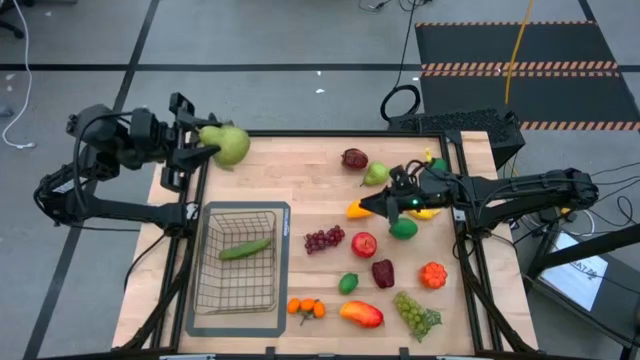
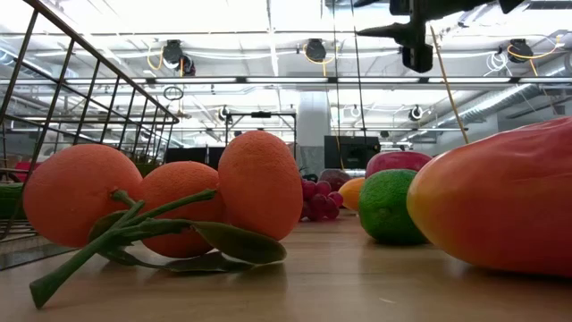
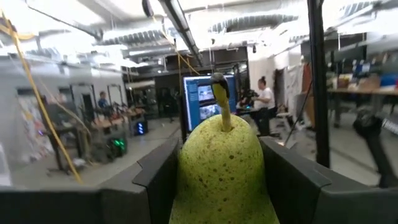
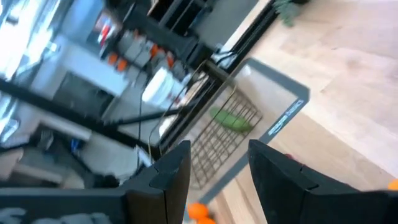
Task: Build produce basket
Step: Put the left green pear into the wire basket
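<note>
Room: an open workshop is seen beyond the worktop [image 1: 300,180], with ceiling lights, monitors and seated people in the distance.
Worktop: pale wood, framed in black, with a grey mat [image 1: 283,215] laid near the left arm's side.
Basket: the wire basket [image 1: 238,262] is set on the mat; a cucumber [image 1: 244,249] is lying inside it.
Left tool: the left tool [image 1: 203,150] is held at the far left corner of the worktop, clamped on a green pear [image 1: 226,145]; in the left wrist view the pear is wedged between both fingers [image 3: 158,180], stem up.
Right tool: the right tool [image 1: 372,204] is raised over the loose produce, its fingers [image 4: 171,168] parted with nothing between them.
Loose produce: purple grapes [image 1: 323,238], a red apple [image 1: 364,243], a lime [image 1: 348,283], oranges [image 1: 306,308], a mango [image 1: 361,314] and green grapes [image 1: 416,311] are spread to the right of the basket.
</note>
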